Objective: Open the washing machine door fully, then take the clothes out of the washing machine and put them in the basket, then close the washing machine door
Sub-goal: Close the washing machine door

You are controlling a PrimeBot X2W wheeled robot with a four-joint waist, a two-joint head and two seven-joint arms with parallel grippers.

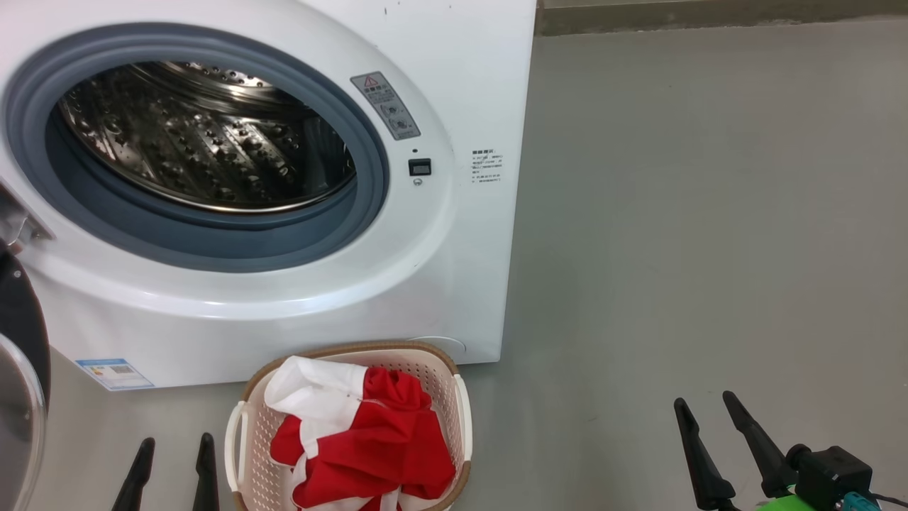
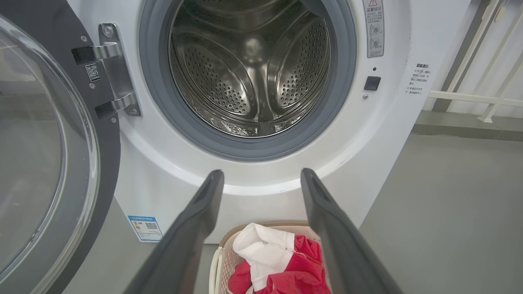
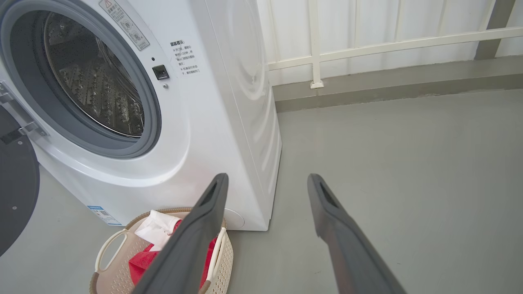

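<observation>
The washing machine [image 1: 454, 85] gaped open, and its steel drum [image 1: 206, 142] gleamed bare to the back, with not a scrap of fabric that I could see. The washing machine door [image 2: 41, 143] was swung right out at nine o'clock of the opening on its metal hinge [image 2: 114, 73]. It sat well clear of the mouth, which left the way into the drum free.

The clothes [image 1: 369, 447], red with a white panel uppermost, lay heaped in the basket [image 1: 355, 348]. The basket sat on the floor [image 1: 674, 213] at six o'clock of the opening, just beside the machine's foot, so a garment had only a short drop.

The left pincer [image 1: 177, 440] hovered at nine o'clock of the basket, its fingers spread wide with nothing between them. Its wrist camera looked straight at the lower lip of the opening, with the door off to its nine o'clock. The right pincer [image 1: 704, 399] hung at three o'clock of the basket, well apart over bare floor, and it too was wide and empty.

To my eye the unloading was done and only the closing remained. The left pincer sat nearer the door. It would need to get behind the black rim and sweep it round towards the latch [image 1: 419, 167] at three o'clock. Whether the door's lower edge would pass clear of the basket, I couldn't tell.
</observation>
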